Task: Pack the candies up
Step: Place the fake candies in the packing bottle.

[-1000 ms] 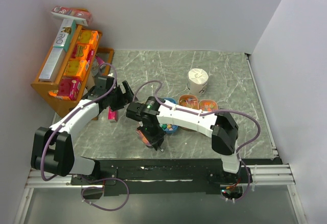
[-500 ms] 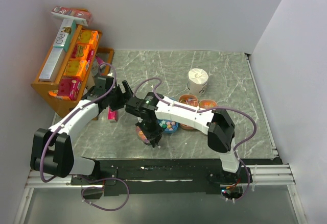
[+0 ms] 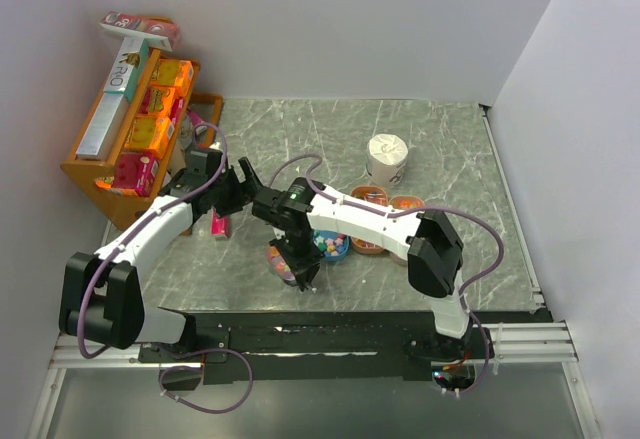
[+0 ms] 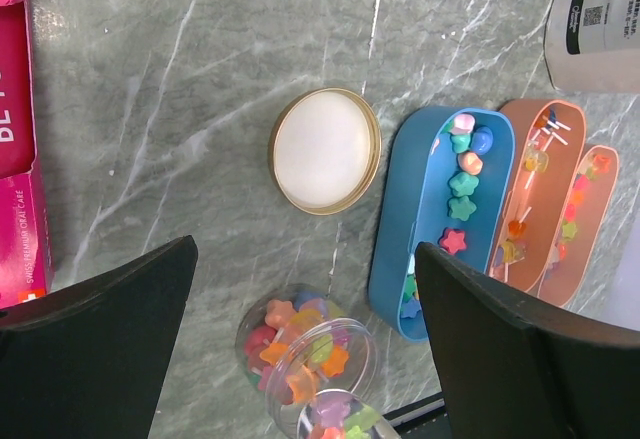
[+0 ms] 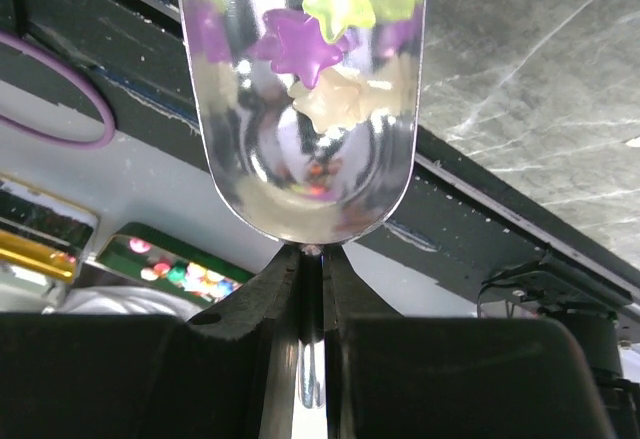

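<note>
The right gripper is pinched shut on the thin handle of a polished metal spoon. In its wrist view the spoon's long axis runs straight up the frame, away from the fingers. Its mirror-bright bowl sits top centre and carries a small heap of the candies: glossy star shapes in purple, yellow-green and cream. In the left wrist view a clear, round plastic jar stands at the lower middle, already partly filled with orange, pink and green stars. The loaded spoon shows just at the bottom edge beside its rim, though I can't tell whether it is squarely over the mouth. The right arm is plainly the nearer one to the jar, so any tipping looks like its job, turning on that handle axis. The left gripper hangs spread wide and holds nothing. The jar's flat, gold-rimmed lid lies above the jar in frame on the veined grey stone table. More candies wait in the long blue tray at the right.
</note>
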